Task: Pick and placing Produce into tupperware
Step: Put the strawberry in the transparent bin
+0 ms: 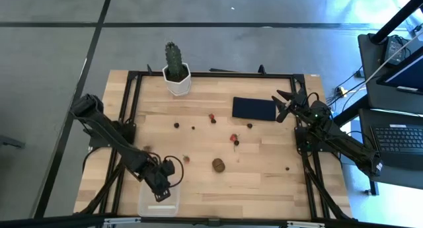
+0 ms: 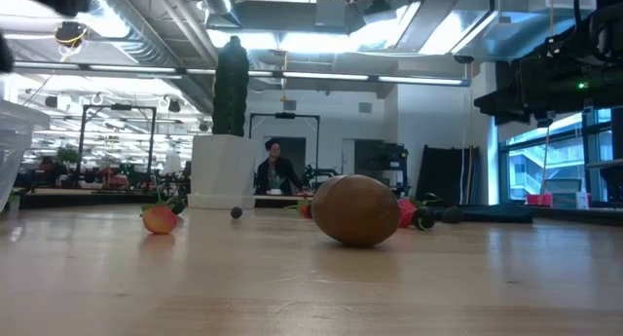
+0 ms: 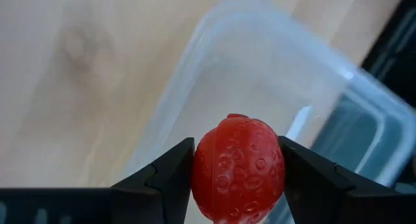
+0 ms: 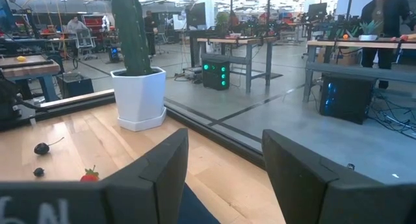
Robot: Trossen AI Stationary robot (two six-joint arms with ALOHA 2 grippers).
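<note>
Left pincer (image 3: pixel 237 175) grips a strawberry (image 3: pixel 238 167) above the tupperware (image 3: pixel 273 87).

The wooden surface (image 1: pixel 264 168) carries a clear plastic box (image 1: pixel 158 203) at its 7 o'clock edge. A brown oval fruit (image 1: pixel 218 164) lies a little toward 6 o'clock from the middle. A cactus in a white pot (image 1: pixel 176 74) stands at 11 o'clock, and a flat dark rectangle (image 1: pixel 254 108) lies toward 1 o'clock. Small red fruits (image 1: pixel 233 137) and dark berries (image 1: pixel 177 125) lie scattered around the centre, with one berry (image 1: pixel 287 168) apart toward 4 o'clock.
</note>
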